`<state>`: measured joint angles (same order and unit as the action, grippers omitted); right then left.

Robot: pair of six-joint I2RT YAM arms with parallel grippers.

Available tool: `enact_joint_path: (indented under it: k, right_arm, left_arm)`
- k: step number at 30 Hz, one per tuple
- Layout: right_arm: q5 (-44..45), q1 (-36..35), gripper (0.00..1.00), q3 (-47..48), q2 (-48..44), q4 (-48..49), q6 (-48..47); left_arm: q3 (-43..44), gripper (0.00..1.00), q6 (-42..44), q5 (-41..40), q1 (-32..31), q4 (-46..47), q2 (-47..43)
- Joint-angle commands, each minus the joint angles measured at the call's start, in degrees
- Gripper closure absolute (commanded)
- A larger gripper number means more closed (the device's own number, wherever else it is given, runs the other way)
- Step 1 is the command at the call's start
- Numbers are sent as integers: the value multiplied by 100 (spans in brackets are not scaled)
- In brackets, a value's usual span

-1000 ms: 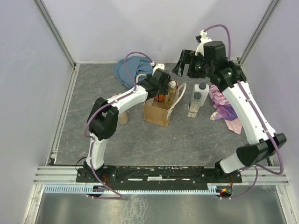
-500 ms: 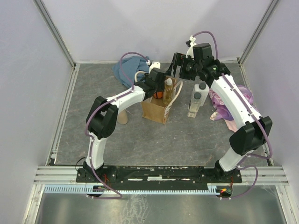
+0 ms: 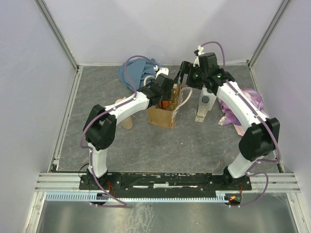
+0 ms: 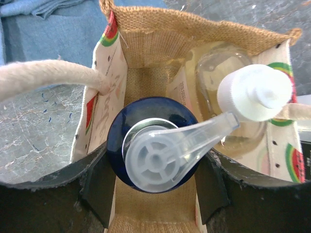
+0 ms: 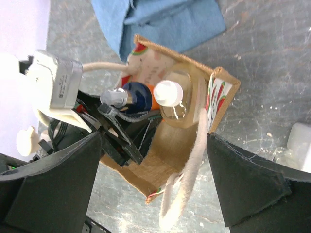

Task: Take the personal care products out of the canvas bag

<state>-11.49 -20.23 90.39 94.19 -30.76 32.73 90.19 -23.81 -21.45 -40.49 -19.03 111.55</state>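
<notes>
**A:** From overhead, where is the canvas bag (image 3: 162, 115)?

**B:** It stands upright mid-tabletop (image 3: 121, 145), nearer the arms than the blue cloth (image 3: 132, 73). The left tool (image 3: 166, 96) is down in its mouth. The right tool (image 3: 183, 73) hangs over its far right corner. A clear dark-capped bottle (image 3: 203, 108) stands on the tabletop right of the bag, near the pink-purple cloth (image 3: 243, 109). A beige bottle (image 3: 128, 122) stands to the bag's left, partly hidden by the left arm.

**A:** And the left wrist camera?

**B:** It looks straight down into the bag. A dark blue pump bottle (image 4: 146, 116) with a clear pump head (image 4: 160, 155) stands inside. The tool's two pads (image 4: 99, 187) sit against its opposite sides, spread no wider than the bottle. Right beside it stands a white-capped bottle (image 4: 243, 97) of yellowish liquid. A cream rope handle (image 4: 48, 77) runs off to the left.

**A:** The right wrist view?

**B:** That tool is spread wide with nothing between its fingers (image 5: 48, 189). It hovers above the bag, clear of the fabric. Below it both bottles stand in the bag, with the left tool's black fingers around the blue one.
</notes>
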Motion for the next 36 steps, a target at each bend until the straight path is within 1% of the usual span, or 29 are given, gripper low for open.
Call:
enact_joint_path:
  k: [1, 7, 11, 14, 23, 26, 31, 33, 36]
  right_arm:
    - [107, 45, 5, 407, -265, 90, -106]
    - [166, 48, 5, 363, -275, 193, -32]
    - [76, 50, 6, 525, -175, 194, 32]
    - [-15, 47, 6, 658, -26, 192, 98]
    - [-383, 4, 7, 1164, 555, 179, 37]
    - [-353, -152, 7, 1497, 786, 15, -148]
    - [96, -398, 8, 2108, 1375, -600, -495]
    - [222, -440, 8, 2207, 1559, -790, -577]
    - [424, -480, 9, 2138, 1717, -910, -656]
  left_arm:
    - [460, 81, 45, -10, 6, 171, -831]
    - [732, 81, 196, -172, 7, -208, -1344]
    - [1047, 81, 204, -175, 6, -567, -1564]
    - [1293, 79, 254, -215, 6, -760, -1748]
    - [2290, 71, 755, -851, 6, -1373, -2069]
    - [2566, 71, 942, -1268, 15, -1601, -2138]
    - [2554, 71, 1080, -1734, 92, -1759, -2351]
    - [2491, 71, 1020, -1744, 201, -1873, -2406]
    - [2162, 70, 804, -1674, 492, -1955, -2581]
